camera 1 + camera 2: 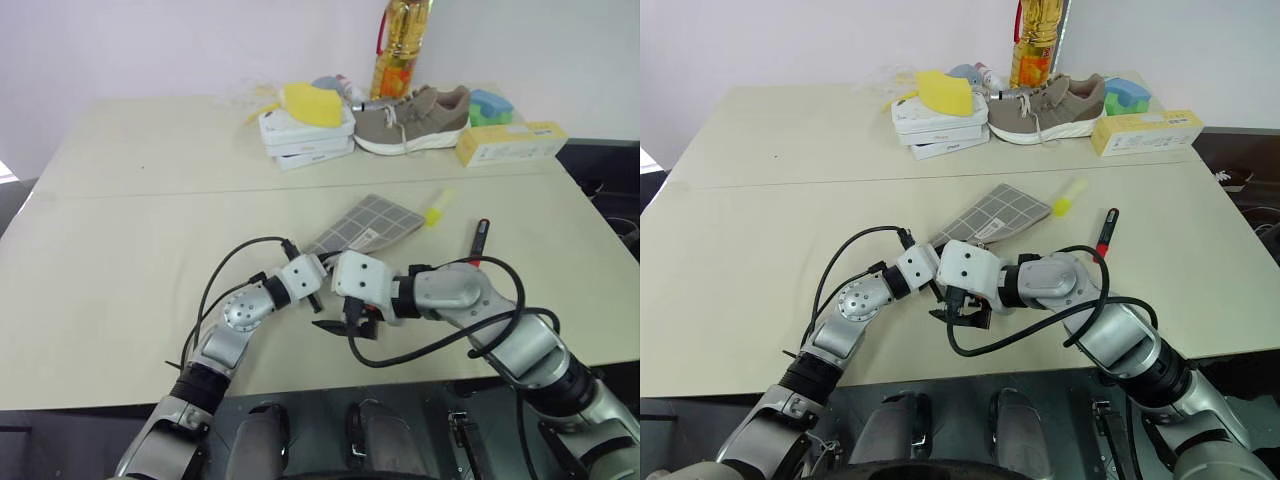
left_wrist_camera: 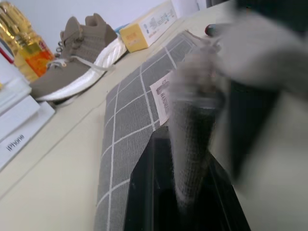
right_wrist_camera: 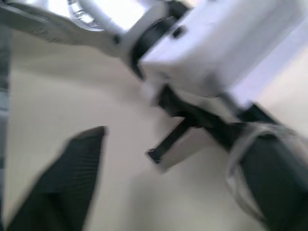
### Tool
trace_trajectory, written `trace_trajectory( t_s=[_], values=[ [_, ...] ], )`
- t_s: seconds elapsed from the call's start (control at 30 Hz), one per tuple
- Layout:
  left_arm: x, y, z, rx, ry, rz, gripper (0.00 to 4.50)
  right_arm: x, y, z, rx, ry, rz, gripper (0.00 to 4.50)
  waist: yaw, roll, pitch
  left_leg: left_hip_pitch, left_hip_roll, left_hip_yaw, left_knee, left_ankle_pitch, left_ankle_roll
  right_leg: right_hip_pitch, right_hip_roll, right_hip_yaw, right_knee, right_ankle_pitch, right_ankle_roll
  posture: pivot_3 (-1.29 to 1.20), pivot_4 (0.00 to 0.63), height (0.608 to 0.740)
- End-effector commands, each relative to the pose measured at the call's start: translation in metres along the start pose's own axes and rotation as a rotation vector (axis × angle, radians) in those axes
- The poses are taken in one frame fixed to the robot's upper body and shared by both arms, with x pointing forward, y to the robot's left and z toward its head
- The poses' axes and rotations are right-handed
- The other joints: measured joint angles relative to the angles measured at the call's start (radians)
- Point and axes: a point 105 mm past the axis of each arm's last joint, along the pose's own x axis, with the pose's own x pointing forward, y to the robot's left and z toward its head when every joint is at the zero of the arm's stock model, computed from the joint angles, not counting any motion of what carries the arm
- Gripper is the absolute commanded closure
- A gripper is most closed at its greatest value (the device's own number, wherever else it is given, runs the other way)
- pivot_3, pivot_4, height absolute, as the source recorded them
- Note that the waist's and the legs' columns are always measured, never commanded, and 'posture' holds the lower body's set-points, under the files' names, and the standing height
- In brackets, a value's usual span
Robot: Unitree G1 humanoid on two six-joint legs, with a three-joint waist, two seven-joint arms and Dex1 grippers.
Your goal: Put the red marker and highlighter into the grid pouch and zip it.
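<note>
The grid pouch [image 1: 368,222] is at mid-table, its near end held up off the table, grey with white lines and a white label. My left gripper [image 1: 318,288] is shut on its near edge; in the left wrist view a fold of the pouch fabric [image 2: 192,139] stands pinched between the black fingers [image 2: 149,192]. My right gripper [image 1: 347,326] hangs just in front of the left hand, open and holding nothing, with one dark finger [image 3: 62,183] showing over the bare tabletop. The highlighter [image 1: 438,207] lies just right of the pouch. The red marker [image 1: 481,239] lies farther right.
At the back of the table [image 1: 150,220] sit a stack of white boxes [image 1: 305,140] with a yellow lump [image 1: 310,103] on top, a tan shoe [image 1: 412,118], an oil bottle [image 1: 400,40], a blue-green sponge [image 1: 490,105] and a long pale-yellow box [image 1: 510,142].
</note>
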Motion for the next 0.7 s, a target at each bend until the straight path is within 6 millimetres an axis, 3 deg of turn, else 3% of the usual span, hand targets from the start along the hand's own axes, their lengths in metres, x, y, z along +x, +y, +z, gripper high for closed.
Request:
trace_trajectory(
  t_s=[0.03,0.17,0.33,0.47,0.53,0.7],
  values=[
    [-0.019,0.025,-0.002,0.009,0.014,0.078,4.5,-0.029,-0.021,-0.019,0.056,0.038,-0.157,0.05,0.006,0.0,0.0,0.0,0.0,0.0,0.0,0.0,0.0,0.0,0.0,0.0,0.0,0.0,0.0,0.0,0.15,0.74],
    [-0.038,0.044,-0.012,0.045,0.065,0.119,4.5,-0.054,-0.044,-0.042,0.186,0.057,-0.327,0.05,0.007,0.0,0.0,0.001,0.001,0.001,0.0,0.0,0.0,0.0,0.001,0.0,0.0,0.0,0.0,0.0,0.15,0.74],
    [-0.047,0.052,-0.015,0.053,0.073,0.139,4.5,-0.075,-0.09,-0.064,0.394,0.028,-0.619,0.05,0.016,0.0,0.0,0.004,0.0,0.001,0.0,0.0,0.0,0.002,0.0,0.001,0.0,0.0,0.0,0.0,0.15,0.74],
    [-0.048,0.056,-0.013,0.025,0.056,0.171,4.5,-0.082,-0.115,-0.078,0.532,0.016,-0.784,0.05,0.016,0.0,0.0,0.004,0.0,0.002,-0.001,0.0,0.0,0.002,0.0,0.001,0.0,0.0,0.0,0.0,0.15,0.74],
    [-0.047,0.059,-0.013,0.001,0.049,0.204,4.5,-0.085,-0.142,-0.089,0.618,0.018,-0.99,0.05,0.012,0.0,0.0,0.004,0.0,0.004,-0.001,0.0,0.0,0.002,0.0,0.001,0.0,0.0,0.0,0.0,0.15,0.74],
    [-0.044,0.057,-0.01,-0.009,0.031,0.212,4.5,-0.079,-0.169,-0.106,0.754,0.031,-1.19,0.05,0.014,0.001,0.0,0.004,0.0,0.006,-0.002,0.0,0.0,0.002,0.0,0.001,0.001,0.0,0.0,0.0,0.15,0.74]
  ],
)
